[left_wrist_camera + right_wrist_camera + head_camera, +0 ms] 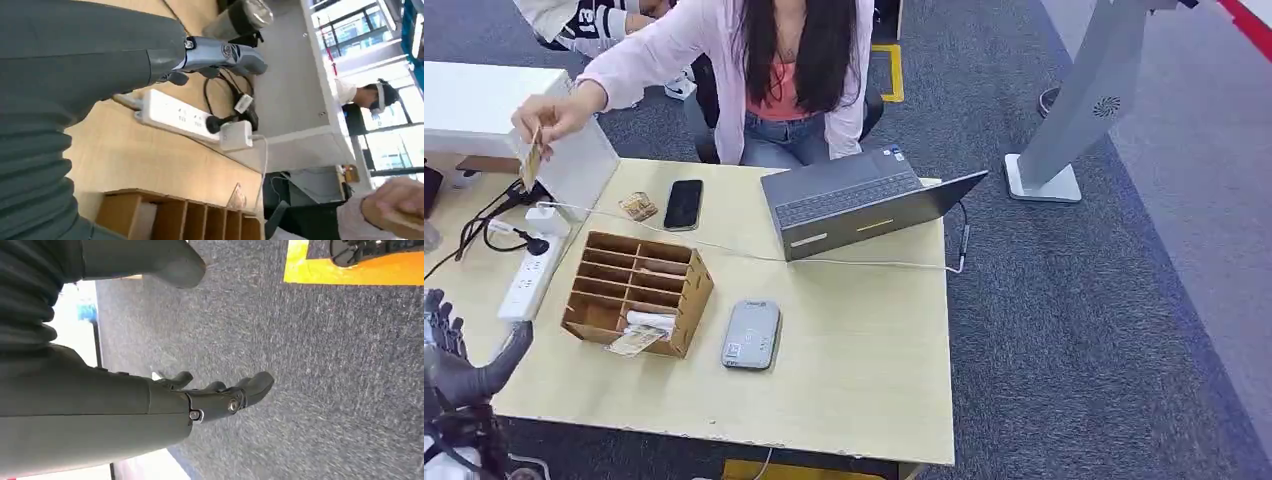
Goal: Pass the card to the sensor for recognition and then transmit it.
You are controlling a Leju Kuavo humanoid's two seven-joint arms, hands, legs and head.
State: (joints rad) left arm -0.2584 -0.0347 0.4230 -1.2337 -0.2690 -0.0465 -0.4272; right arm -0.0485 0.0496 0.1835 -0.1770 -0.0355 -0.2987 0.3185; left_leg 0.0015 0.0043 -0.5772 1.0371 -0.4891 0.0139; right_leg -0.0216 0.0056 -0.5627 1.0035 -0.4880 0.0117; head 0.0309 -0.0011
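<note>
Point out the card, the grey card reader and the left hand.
card [531, 160], head view, on its face below the person's fingers.
grey card reader [751, 334], head view, middle of its top.
left hand [464, 372], head view, on the palm.

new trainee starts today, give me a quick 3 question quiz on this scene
1. True or false: the left hand holds the card.
2. What lies nearest the reader? A) phone B) organizer C) power strip
3. Fill in: the card is held by a ____.

Key:
1. False; the left hand is empty, its fingers apart.
2. B
3. person, who holds it above the table's far left corner.
</note>
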